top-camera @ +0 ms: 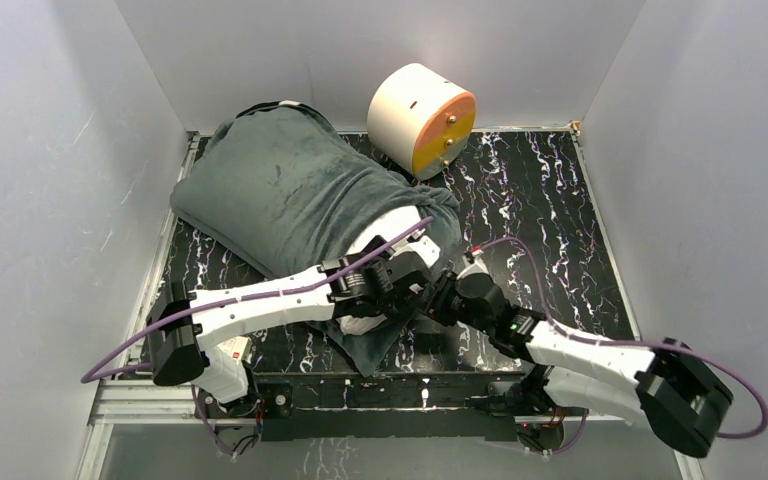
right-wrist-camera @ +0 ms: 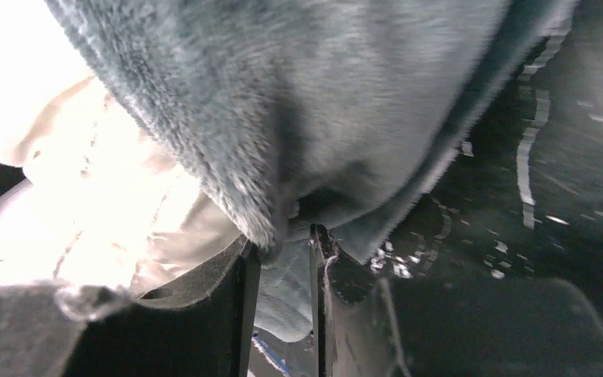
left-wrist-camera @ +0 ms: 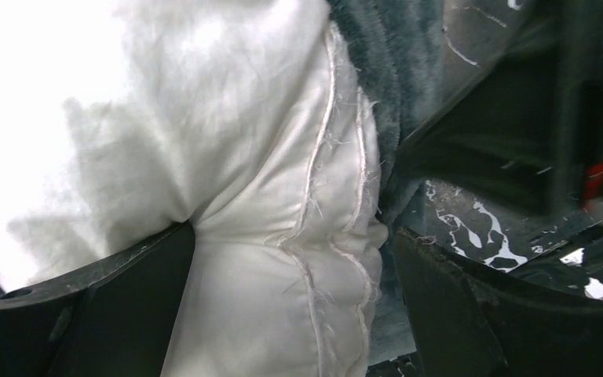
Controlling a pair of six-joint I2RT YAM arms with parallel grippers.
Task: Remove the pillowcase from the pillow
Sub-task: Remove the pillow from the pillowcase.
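Observation:
The pillowcase (top-camera: 280, 190), dark grey face up, lies diagonally from the back left to the front middle. The white pillow (top-camera: 390, 228) bulges out of its open end. My left gripper (top-camera: 400, 290) is at that opening. In the left wrist view the left gripper (left-wrist-camera: 294, 232) is open around the pillow's seamed white corner (left-wrist-camera: 283, 259). My right gripper (top-camera: 442, 300) is just right of it. In the right wrist view the right gripper (right-wrist-camera: 283, 243) is opening at a fold of the grey pillowcase (right-wrist-camera: 322, 118) hem, with the white pillow (right-wrist-camera: 86, 181) to its left.
A cream-and-orange cylinder (top-camera: 422, 120) lies at the back middle, next to the pillowcase. The black marbled tabletop (top-camera: 550, 220) is walled on three sides by white panels. Purple cables run along both arms.

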